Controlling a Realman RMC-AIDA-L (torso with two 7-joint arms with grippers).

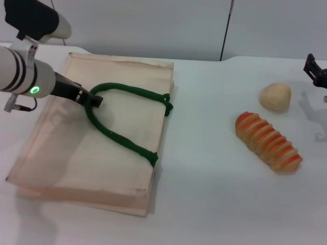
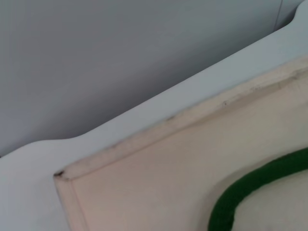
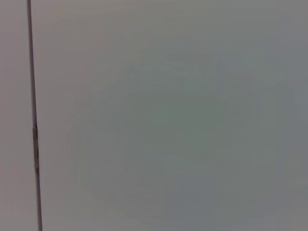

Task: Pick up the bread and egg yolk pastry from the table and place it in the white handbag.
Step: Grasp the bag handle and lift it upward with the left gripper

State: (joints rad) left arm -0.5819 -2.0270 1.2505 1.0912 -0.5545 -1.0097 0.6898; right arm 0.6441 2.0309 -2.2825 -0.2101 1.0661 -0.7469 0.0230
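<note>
Left gripper [image 1: 93, 100], dark and slim at the end of a white cylindrical arm with a glowing green ring, sits low over the white handbag [image 1: 122, 168] and is pinched onto the bend of the green handle [image 1: 127, 140]. That handle is a thick, rope-like cord forming a long loop whose two ends are fixed near the bag's right edge. The bag itself is a large, flat rectangle of cream fabric with stitched, slightly raised borders, lying on the left half of a smooth white table [image 1: 204, 204].

The left wrist view shows a seamed corner of the bag [image 2: 144, 192], a curve of the green cord [image 2: 240, 192], the table edge and a plain grey wall.

Right gripper [image 1: 317, 71] shows only as a dark tip at the far right edge of the head view, above the table; whether its fingers are spread or closed cannot be told. Its wrist camera sees only grey wall with a thin dark vertical line.

On the right side of the table, well apart from the bag, lies the bread [image 1: 268, 142], an elongated, ridged loaf, pale tan with orange crosswise stripes, set diagonally. Just beyond it rests the egg yolk pastry [image 1: 275, 96], a small, smooth, pale yellow dome.
</note>
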